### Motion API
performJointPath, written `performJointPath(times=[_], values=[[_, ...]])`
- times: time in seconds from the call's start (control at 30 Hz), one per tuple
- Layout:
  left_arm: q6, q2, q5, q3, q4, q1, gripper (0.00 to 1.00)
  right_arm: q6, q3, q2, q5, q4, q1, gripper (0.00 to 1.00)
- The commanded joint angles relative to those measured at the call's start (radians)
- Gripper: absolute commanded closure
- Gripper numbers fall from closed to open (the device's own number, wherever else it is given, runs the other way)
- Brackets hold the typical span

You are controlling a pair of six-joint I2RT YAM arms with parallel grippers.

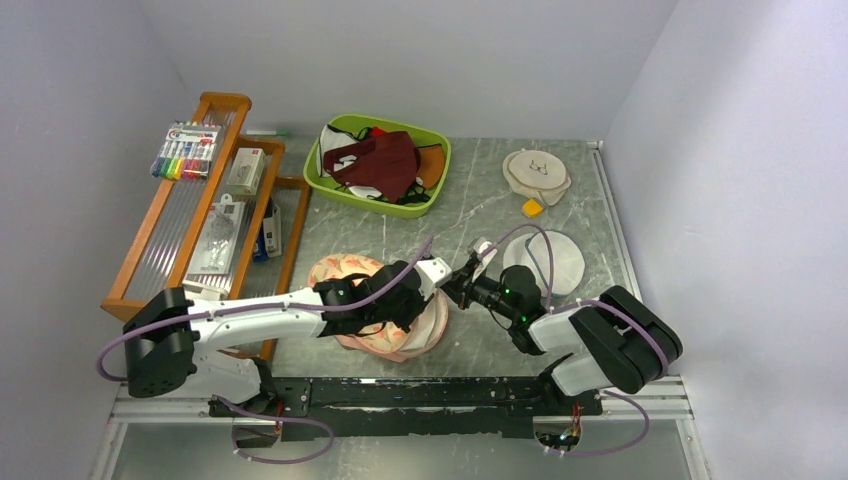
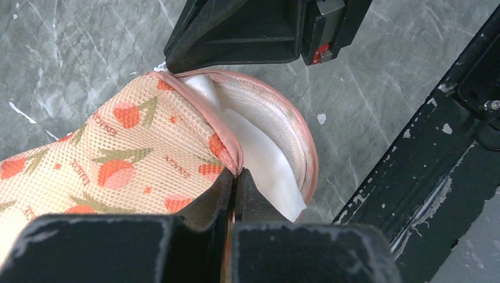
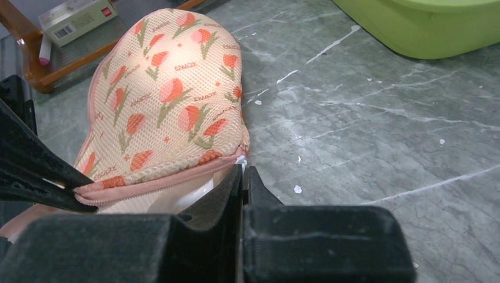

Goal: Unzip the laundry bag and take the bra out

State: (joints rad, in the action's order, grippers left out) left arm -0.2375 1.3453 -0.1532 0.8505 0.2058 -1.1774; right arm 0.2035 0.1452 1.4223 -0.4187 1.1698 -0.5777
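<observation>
Peanut-shaped cream-peach mesh laundry bag w/ red-orange & green print and pink zip edging point(image 1: 345, 270) lies on the table, on the arm-base side of the lime-green plastic tub point(image 1: 365, 200). Zip is part open at the lobe farther from the tub. The white moulded bra point(image 2: 262, 159) shows in the gap, lying inside the bag.

L gripper point(image 2: 234, 180): fingers pressed together, pinching the pink edging. R gripper point(image 3: 243, 174): also clamped tight at the zip line, prob. on the pull, can't confirm.

Step in hand, imo: finish the unzip. To do it well:
- L acts as anchor.
- R draws along the curve of the edging, not upward.
- Keep fabric taut btwn the two.
- Stay low so the bag doesn't lift.
- Watch for the cup snagging in the teeth.
</observation>
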Motion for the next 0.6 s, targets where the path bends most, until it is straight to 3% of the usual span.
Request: performJointPath(times=[0.0,0.23,0.27,0.33,0.43,0.57], values=[[0.032,0.043,0.030,0.054,-0.026,-0.002,0.93,-0.012,0.016,0.007,0.061,0.030,0.007,1.00],[0.032,0.044,0.093,0.055,-0.085,-0.002,0.93,0.021,0.014,0.005,0.197,0.000,0.008,1.00],[0.007,0.050,0.066,0.064,-0.069,0.004,0.88,0.018,0.014,0.006,0.213,-0.001,0.009,1.00],[-0.047,0.069,0.051,0.109,-0.010,0.046,0.64,0.014,0.008,0.001,0.246,-0.003,0.009,1.00],[-0.072,0.057,0.067,0.144,0.013,0.094,0.39,0.008,0.009,-0.037,0.295,-0.041,0.008,1.00],[-0.053,-0.050,0.122,0.144,-0.037,0.167,0.23,0.003,-0.001,-0.107,0.335,-0.088,0.009,0.97]])
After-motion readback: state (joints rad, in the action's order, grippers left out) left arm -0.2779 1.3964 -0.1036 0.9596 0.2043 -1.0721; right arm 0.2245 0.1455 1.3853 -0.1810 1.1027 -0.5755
